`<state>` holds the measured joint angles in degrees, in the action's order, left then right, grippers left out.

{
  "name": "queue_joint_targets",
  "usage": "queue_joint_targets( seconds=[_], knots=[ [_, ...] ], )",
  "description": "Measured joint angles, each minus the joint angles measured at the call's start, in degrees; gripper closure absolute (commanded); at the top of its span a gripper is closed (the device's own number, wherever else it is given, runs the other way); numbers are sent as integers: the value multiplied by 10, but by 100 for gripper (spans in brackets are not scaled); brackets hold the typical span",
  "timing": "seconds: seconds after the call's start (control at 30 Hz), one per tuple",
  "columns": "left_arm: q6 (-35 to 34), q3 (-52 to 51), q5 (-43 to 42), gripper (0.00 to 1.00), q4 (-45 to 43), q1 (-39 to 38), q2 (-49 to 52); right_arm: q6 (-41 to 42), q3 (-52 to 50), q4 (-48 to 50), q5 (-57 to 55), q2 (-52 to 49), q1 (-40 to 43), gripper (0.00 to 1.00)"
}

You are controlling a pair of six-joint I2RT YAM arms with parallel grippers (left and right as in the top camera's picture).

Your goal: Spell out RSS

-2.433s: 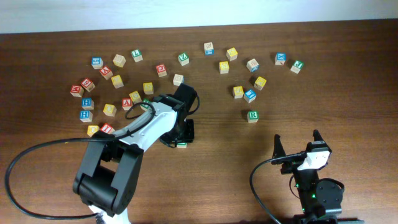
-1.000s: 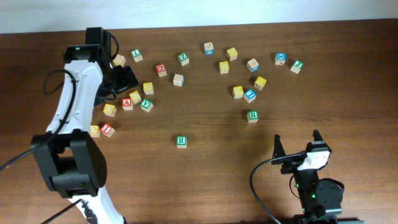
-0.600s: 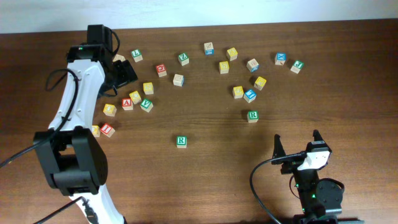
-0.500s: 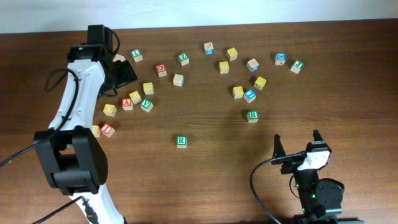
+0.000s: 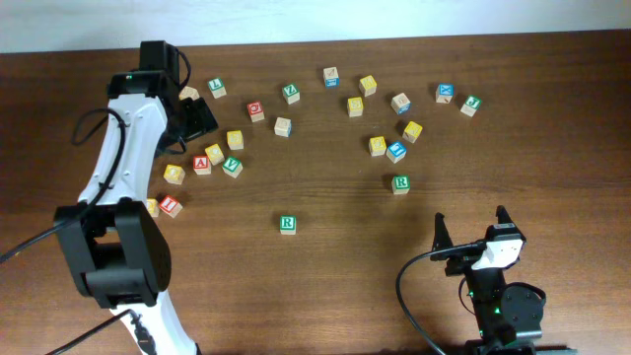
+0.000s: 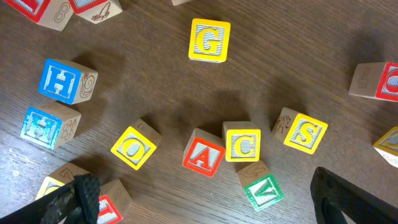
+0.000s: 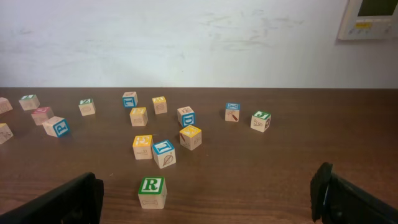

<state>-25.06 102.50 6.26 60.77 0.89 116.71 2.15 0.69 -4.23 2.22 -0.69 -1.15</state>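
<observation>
The left arm reaches over the far-left part of the table [image 5: 325, 286]. Its left gripper [image 5: 197, 118] hangs above the thick scatter of cubes there, jaws spread wide with nothing between them. In the left wrist view, its two black fingers [image 6: 84, 199] frame a patch of lettered cubes. A yellow S cube [image 6: 303, 132] sits just right of a yellow C cube [image 6: 242, 142]. The C cube is pressed against a red A cube [image 6: 203, 154] on its left and has a green V cube [image 6: 261, 190] just below it. A yellow G cube [image 6: 209, 40] lies apart above them, and a yellow O cube [image 6: 134, 148] lies off to the left. Neither finger touches any cube.

The R cube [image 5: 287, 225], green-faced with a white letter, stands alone on bare wood near the middle of the table, well apart from the rest. A second R cube [image 5: 400, 183] just like it sits further right, in front of the right gripper [image 5: 471, 219]. That gripper rests at the near-right side, pointing toward the far wall, its jaws wide and empty.

Several yellow cubes [image 5: 412, 130] lie in the right-hand scatter. From above their letters are too small for me to read, so I cannot tell whether any of them is another S.
</observation>
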Motion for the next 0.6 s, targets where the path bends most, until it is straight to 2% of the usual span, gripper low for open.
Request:
queue_joint_targets(
  seconds=[0.2,0.6],
  knots=[
    [0,0,-8,0,35,0,0,0,0,0,0,0,0,2],
    [0,-11,-2,1,46,0,0,0,0,0,0,0,0,2]
  ],
)
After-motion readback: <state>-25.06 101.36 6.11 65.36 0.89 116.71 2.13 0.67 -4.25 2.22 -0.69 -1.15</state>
